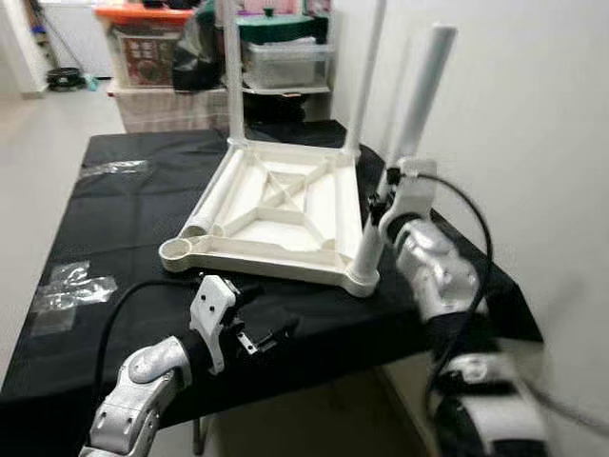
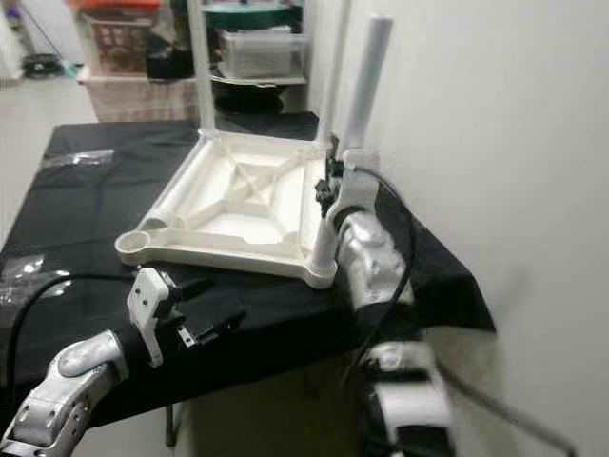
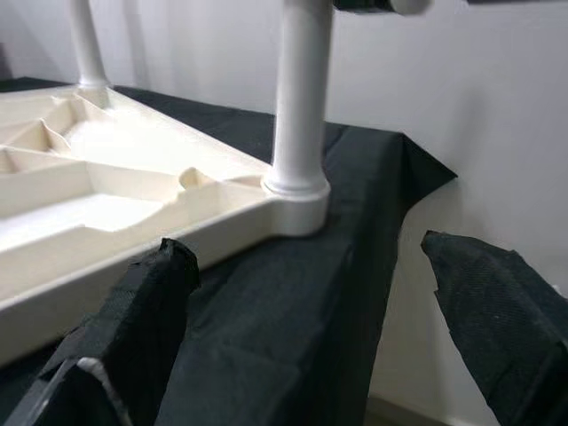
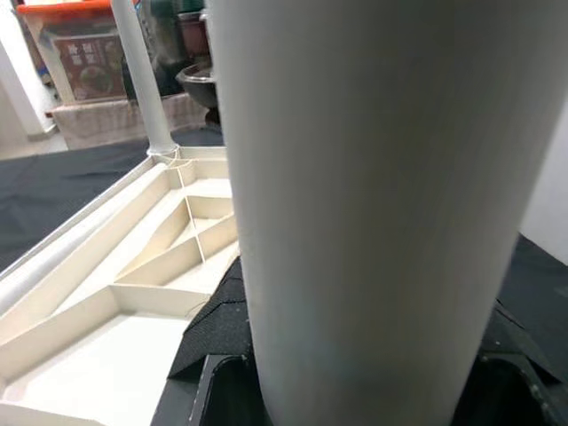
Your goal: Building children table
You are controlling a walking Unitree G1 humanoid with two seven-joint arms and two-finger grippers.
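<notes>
Right tool [image 1: 388, 190] stood clamped around the near right leg [image 1: 404, 133] of the upturned children's table top [image 1: 276, 211], which lay underside-up on the black-draped surface [image 1: 124, 228] with that leg rising nearly upright, tilted slightly rightward, from its corner socket; two more legs stood at the far corners; the near left socket [image 1: 178, 252] sat empty, and a fourth leg [image 1: 207, 205] lay along the top's left edge, its long axis running away from the robot; left tool [image 1: 255, 335], fingers spread and holding nothing, hovered just before that near left corner, the nearer arm for that leg by this judgement.
</notes>
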